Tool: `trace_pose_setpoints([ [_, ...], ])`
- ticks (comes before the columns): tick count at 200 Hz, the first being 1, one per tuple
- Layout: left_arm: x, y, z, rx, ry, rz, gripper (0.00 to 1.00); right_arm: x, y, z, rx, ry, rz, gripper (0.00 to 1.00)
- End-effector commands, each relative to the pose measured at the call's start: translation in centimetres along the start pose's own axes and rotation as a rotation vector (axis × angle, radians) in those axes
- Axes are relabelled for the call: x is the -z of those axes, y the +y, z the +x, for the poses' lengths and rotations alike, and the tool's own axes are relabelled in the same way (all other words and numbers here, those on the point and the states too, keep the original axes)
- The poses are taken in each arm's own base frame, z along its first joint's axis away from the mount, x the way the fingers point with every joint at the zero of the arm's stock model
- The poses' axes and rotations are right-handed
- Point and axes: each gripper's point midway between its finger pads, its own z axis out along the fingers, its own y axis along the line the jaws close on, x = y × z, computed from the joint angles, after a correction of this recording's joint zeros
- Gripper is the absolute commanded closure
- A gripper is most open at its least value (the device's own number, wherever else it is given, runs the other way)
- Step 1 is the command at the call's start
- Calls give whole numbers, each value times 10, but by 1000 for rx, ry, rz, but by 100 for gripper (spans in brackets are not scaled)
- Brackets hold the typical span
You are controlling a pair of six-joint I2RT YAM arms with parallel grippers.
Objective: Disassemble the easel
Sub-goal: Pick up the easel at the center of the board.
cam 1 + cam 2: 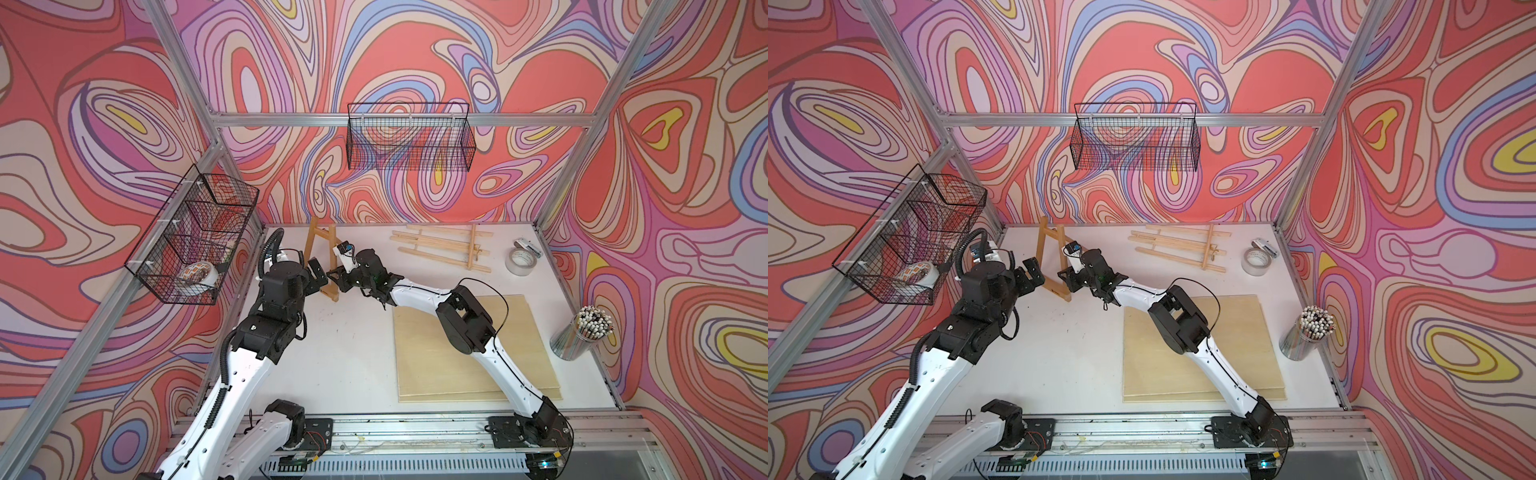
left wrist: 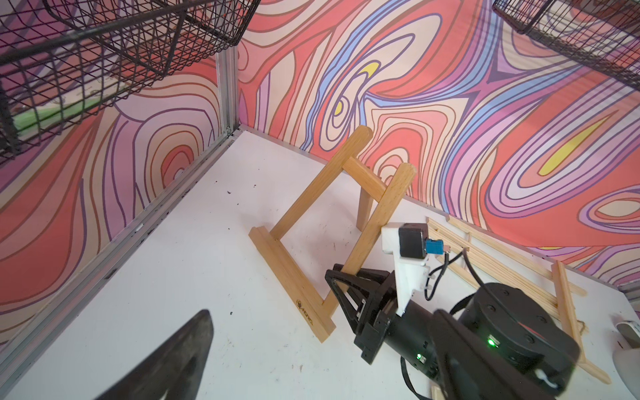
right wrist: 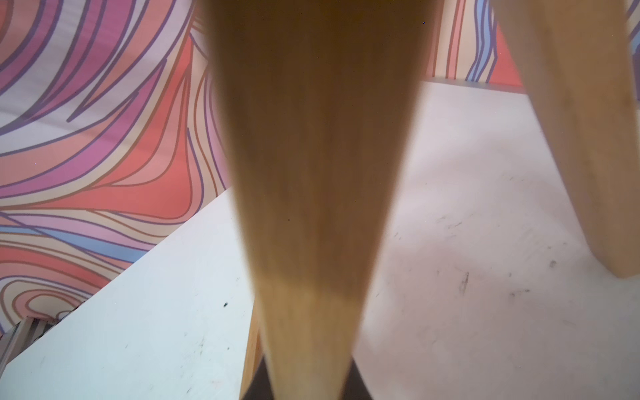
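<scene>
Clamping easel [image 2: 311, 194] by one upright [image 2: 382, 207], low near ledge [image 2: 291, 280], with my right gripper [image 2: 346, 277]; left gripper [image 1: 318, 274] gapes beside it. Easel stands on table [image 1: 353, 353] by back wall [image 1: 374, 199]. Wood likely light, stiff, smooth.

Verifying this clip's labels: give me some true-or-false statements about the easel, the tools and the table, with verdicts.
1. The right tool is closed on a front leg of the standing easel. True.
2. The left tool grips the easel too. False: it is open beside the easel, holding nothing.
3. A paler second easel lies flat at the back of the table. True.
4. The tape roll sits on the plywood board. False: it sits on bare table, behind the plywood board near the back right corner.
</scene>
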Motion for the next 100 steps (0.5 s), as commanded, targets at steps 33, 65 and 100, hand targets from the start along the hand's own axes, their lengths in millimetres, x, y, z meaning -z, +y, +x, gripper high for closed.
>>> trace_pose_setpoints([
  [33, 14, 5, -10, -39, -62, -30, 0, 63, 54, -66, 128, -94, -80, 100],
  [65, 17, 7, -12, -53, -67, -49, 3, 104, 73, -70, 174, -72, -102, 100],
  [100, 17, 6, -12, -51, -59, -49, 4, 147, 82, -55, 252, -35, -84, 100],
])
